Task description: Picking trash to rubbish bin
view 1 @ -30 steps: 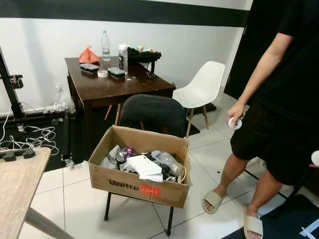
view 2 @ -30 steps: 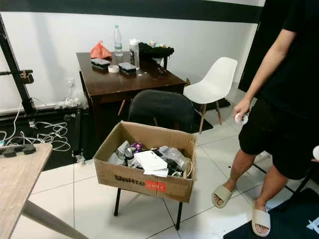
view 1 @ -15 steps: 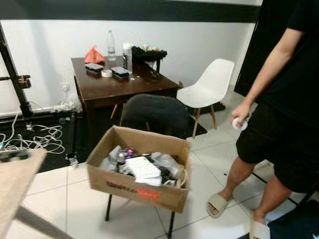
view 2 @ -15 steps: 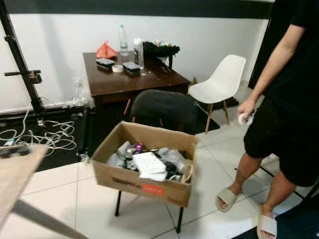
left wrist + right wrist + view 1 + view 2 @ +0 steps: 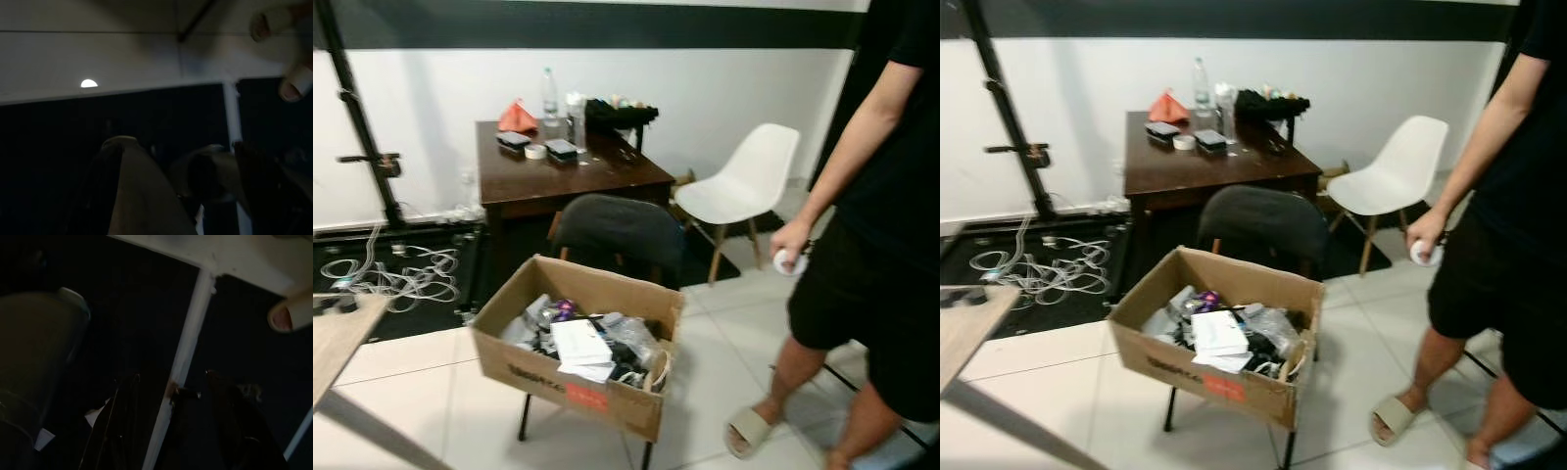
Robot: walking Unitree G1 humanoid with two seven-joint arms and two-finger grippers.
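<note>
An open cardboard box (image 5: 540, 369) rests on a black chair (image 5: 622, 233) ahead of me. It holds trash (image 5: 607, 343): white paper, crumpled plastic, a can and dark bits. Both arms hang low over a dark floor mat. In the dim left wrist view my left gripper (image 5: 181, 145) has its fingers apart with nothing between them. My right gripper (image 5: 171, 377) is also open, above a white line on the mat.
A person (image 5: 886, 245) stands at the right, holding a small white object (image 5: 790, 261). Behind the box is a dark table (image 5: 570, 178) with bottles and small items. A white chair (image 5: 744, 181), floor cables (image 5: 401, 279), a black stand (image 5: 367, 127) and a wooden tabletop corner (image 5: 333, 338) surround it.
The whole picture has slid to the right as my head turned left. The box, chair and table kept their places; the person stays at the right.
</note>
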